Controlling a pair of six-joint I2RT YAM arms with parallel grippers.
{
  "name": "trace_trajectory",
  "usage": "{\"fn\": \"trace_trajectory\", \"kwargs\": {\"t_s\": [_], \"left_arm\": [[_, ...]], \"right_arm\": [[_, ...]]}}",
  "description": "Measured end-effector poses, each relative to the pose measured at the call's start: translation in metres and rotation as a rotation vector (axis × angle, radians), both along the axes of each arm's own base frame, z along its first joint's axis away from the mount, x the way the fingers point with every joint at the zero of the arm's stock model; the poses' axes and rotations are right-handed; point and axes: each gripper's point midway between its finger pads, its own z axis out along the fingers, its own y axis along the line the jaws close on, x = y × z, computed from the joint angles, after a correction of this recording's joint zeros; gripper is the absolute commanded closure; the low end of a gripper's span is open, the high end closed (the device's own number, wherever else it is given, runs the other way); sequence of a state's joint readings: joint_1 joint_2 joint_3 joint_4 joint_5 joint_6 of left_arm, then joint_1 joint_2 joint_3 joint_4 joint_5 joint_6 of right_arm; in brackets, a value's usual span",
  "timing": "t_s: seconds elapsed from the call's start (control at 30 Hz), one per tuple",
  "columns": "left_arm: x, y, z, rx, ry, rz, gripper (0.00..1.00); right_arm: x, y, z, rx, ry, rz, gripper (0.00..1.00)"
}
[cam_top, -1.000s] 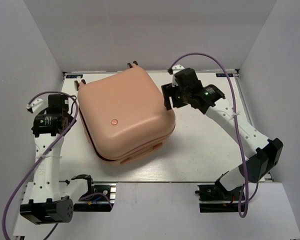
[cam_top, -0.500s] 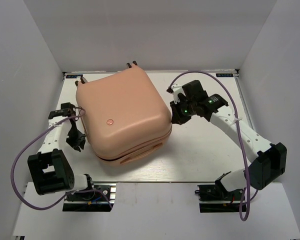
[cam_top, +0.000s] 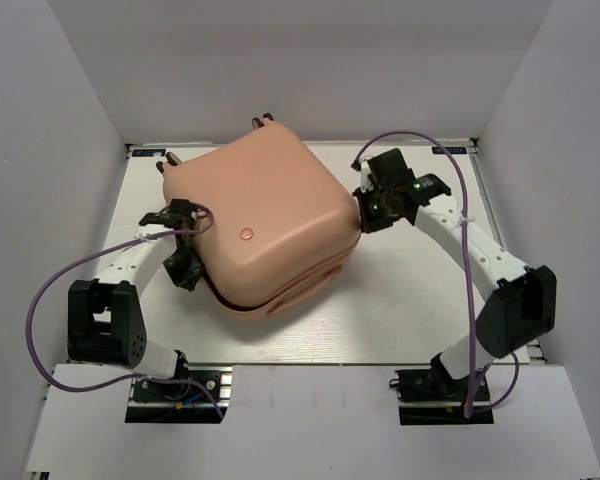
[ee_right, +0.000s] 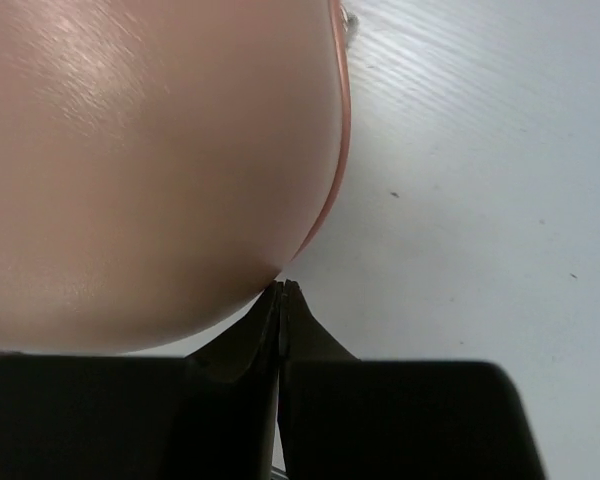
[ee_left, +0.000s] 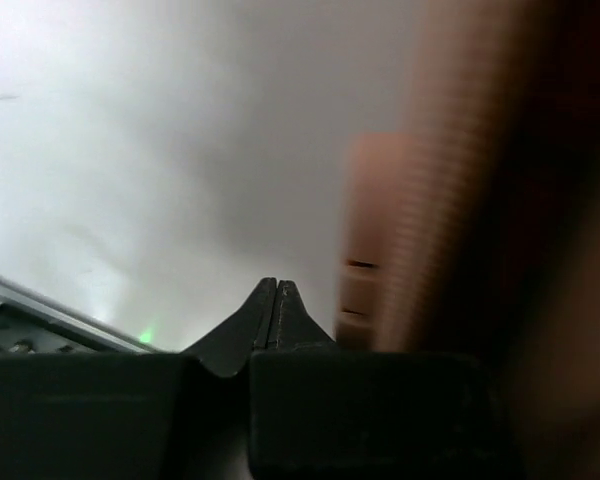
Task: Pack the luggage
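Whereas both claws had been spread wide a second earlier, they were now seen clenched on nothing. The left gripper (ee_left: 277, 298) was pinched tip to tip with no object between, and the right gripper (ee_right: 281, 292) was likewise closed, its tips set against the lower curve of the pink case.

Outward from there, the left gripper was found at the 8 o'clock side of the luggage (cam_top: 265, 225) and the right gripper at its 3 o'clock side, so the case was bracketed between two closed claws. The luggage, still shut, was placed near the middle of the table (cam_top: 410, 310). It had been turned and nudged toward 1 o'clock since the earlier views. A dark line was shown along its 7 o'clock edge, though whether seam or shadow could not be told.

It was judged that the case was being repositioned rather than packed. It had not yet been opened.
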State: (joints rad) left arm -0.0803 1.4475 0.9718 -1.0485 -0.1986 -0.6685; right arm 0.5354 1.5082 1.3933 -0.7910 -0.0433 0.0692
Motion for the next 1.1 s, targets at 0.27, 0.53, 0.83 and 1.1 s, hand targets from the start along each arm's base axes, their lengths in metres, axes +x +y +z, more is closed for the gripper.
{"fn": "trace_trajectory", "kwargs": {"t_s": [0.27,0.53,0.83,1.1], "left_arm": [[0.005,-0.085,0.0,-0.057,-0.023,-0.118,0.99],[0.004,-0.168,0.001,-0.102,0.014,-0.372,1.0],[0.008,-0.161,0.026,-0.053,-0.065,-0.426,0.94],[0.029,-0.081,0.057,0.061,-0.107,-0.253,0.89]], "right_arm": [[0.075,-0.043,0.001,-0.093,0.039,-0.39,1.0],[0.095,-0.068,0.012,-0.061,0.036,-0.58,1.0],[0.097,-0.103,0.017,-0.065,0.04,-0.674,1.0],[0.077,-0.116,0.028,-0.029,0.024,-0.68,1.0]]}}
